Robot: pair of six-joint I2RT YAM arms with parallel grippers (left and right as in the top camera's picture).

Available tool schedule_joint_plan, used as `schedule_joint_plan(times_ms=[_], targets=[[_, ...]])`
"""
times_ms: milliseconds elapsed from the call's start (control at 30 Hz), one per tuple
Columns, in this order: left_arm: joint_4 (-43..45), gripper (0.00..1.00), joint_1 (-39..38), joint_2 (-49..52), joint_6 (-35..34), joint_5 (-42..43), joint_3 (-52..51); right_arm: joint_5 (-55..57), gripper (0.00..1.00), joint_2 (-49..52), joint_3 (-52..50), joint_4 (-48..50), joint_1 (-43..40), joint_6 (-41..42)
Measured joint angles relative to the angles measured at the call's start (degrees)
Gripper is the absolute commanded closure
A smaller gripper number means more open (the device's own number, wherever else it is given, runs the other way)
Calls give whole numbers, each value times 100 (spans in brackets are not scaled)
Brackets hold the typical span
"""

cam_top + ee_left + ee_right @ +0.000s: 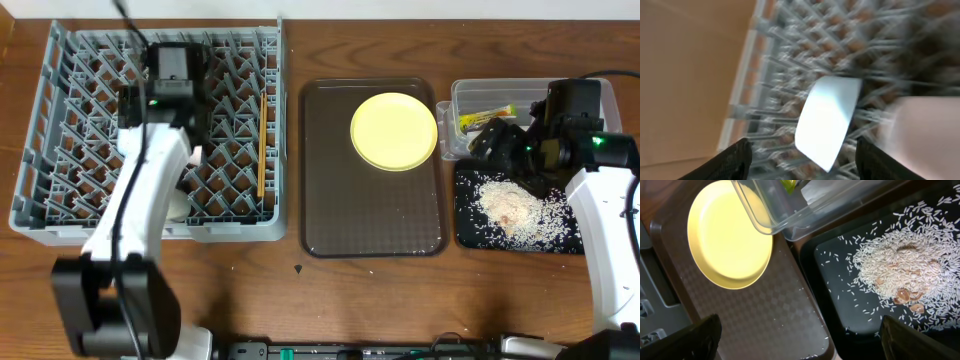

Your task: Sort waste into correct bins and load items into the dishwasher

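Tabletop [300, 290]: rack [240, 230] at left, serving tray [370, 215] in the centre, just beside the rack's right wall. Plate [394, 131] on the serving tray, rear right part. Right of the serving tray: tub [500, 92] behind, shallow tray [475, 232] directly in front of it. Wrapper [485, 118] in tub. Rice [510, 205] heaped in shallow tray, grains scattered around. Chopsticks [262, 145] in rack along its right side, lying front to back. Bowl [827, 120] tilted among rack pegs.

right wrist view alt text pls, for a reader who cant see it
White rice lies piled in a glossy black tray at right. At left a round yellow plate sits on a brown serving tray, a corner of a clear tub at top. The open claw holds nothing.
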Motion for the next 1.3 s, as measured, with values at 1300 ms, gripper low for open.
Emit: schedule_joint_plan(times_ms=[1300], targets=[[-1823,12,-1770,-1956,-1325,5971,-2,1058,38,2304,0,1624,2511,1930]])
